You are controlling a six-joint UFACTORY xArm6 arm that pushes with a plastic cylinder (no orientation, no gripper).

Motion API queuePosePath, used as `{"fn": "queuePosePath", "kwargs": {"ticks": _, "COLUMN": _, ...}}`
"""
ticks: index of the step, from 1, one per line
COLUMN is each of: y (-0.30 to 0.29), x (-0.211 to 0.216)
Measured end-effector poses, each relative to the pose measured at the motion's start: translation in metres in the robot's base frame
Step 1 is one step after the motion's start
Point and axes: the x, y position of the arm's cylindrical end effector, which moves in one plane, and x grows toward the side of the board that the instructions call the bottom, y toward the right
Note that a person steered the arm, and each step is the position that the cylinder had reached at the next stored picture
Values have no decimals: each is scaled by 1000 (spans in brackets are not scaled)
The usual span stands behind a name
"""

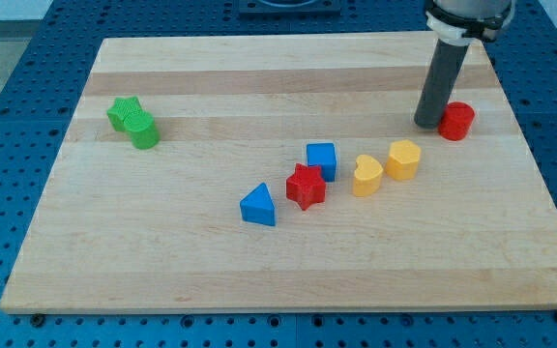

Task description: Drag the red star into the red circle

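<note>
The red star [306, 186] lies near the board's middle, touching the blue cube [322, 159] just above and to its right. The red circle [456, 121] is a short red cylinder at the view's upper right. My tip [427, 124] rests on the board right beside the red circle, on its left, touching or nearly touching it. The star is well to the lower left of my tip.
A blue triangle [258, 206] lies left of the star. A yellow heart and a yellow hexagon lie between star and circle. A green star [122, 112] and green cylinder [144, 130] sit at the upper left. The wooden board [162, 271] rests on a blue pegboard table.
</note>
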Motion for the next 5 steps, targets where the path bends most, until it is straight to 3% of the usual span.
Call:
{"fn": "queuePosePath", "kwargs": {"ticks": 4, "y": -168, "x": -5}}
{"fn": "queuePosePath", "kwargs": {"ticks": 5, "y": -203, "x": 16}}
